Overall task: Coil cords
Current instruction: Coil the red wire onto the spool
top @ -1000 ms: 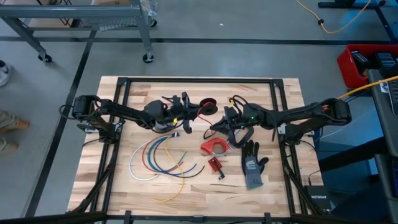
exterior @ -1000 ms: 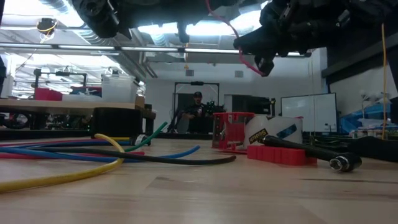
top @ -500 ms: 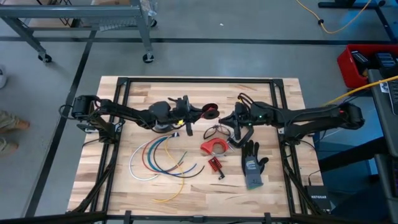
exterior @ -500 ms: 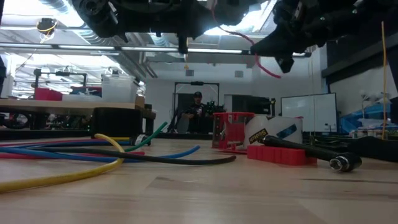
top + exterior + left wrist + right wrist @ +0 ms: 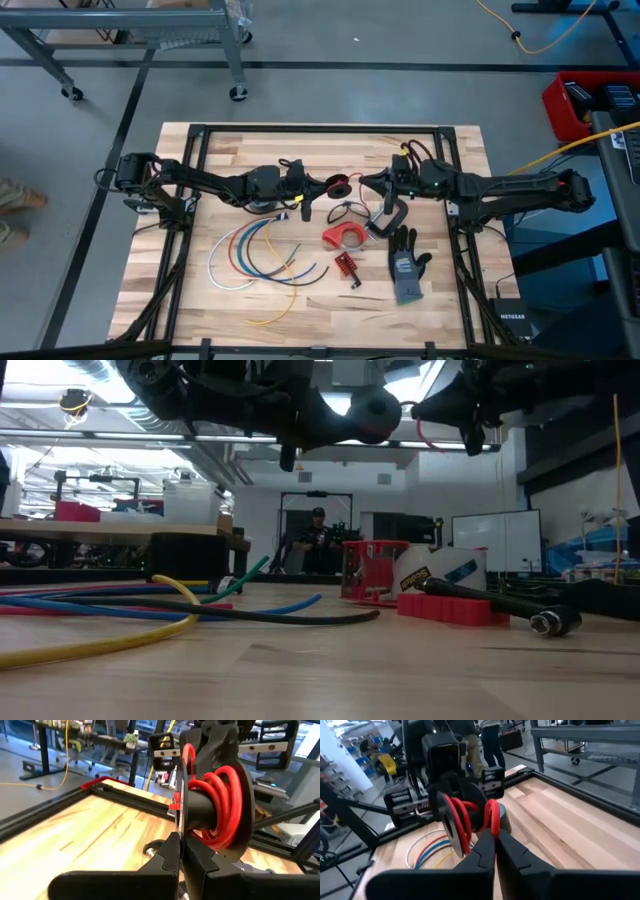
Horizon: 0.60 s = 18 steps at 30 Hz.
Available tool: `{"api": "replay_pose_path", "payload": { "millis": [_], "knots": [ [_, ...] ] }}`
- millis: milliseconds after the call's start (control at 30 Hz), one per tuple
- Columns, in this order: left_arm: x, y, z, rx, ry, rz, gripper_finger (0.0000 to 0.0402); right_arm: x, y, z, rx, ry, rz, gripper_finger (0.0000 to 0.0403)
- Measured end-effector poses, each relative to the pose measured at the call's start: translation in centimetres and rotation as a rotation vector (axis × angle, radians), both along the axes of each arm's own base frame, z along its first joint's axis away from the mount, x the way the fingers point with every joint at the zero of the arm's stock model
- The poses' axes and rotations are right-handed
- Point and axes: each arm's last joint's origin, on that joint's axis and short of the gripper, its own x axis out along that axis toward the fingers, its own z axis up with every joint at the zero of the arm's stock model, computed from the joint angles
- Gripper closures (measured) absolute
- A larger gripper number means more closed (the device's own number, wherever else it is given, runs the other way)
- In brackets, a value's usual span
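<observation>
While yellow, blue and green cords (image 5: 150, 610) lie loose on the near part of the table (image 5: 330, 310), a black spool (image 5: 215, 815) wound with the red cord (image 5: 225, 795) is held above mid-table by the left gripper (image 5: 305, 192), fingers clamped on its flange. The red cord's free end is pinched by the right gripper (image 5: 495, 832), fingers together.

High: I look straight down on the whole desk (image 5: 200, 300) | Low: desk level, facing the room beyond | Left wrist: close on the red cord (image 5: 220, 802) spool | Right wrist: close, opposite side | both wrists share that spool.
</observation>
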Motion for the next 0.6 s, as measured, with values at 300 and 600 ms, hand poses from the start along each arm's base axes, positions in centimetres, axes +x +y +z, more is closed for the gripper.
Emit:
{"api": "replay_pose_path", "payload": {
  "millis": [300,600],
  "knots": [
    [0.0,0.1,-0.1,-0.005,0.007,0.026,0.0402,0.1,0.1,0.9,0.100,-0.112,0.030,0.0400],
    [-0.1,0.4,-0.2,0.011,0.026,0.128,0.0401,1.9,0.1,0.2,0.198,-0.158,0.084,0.0400]
  ]
}}
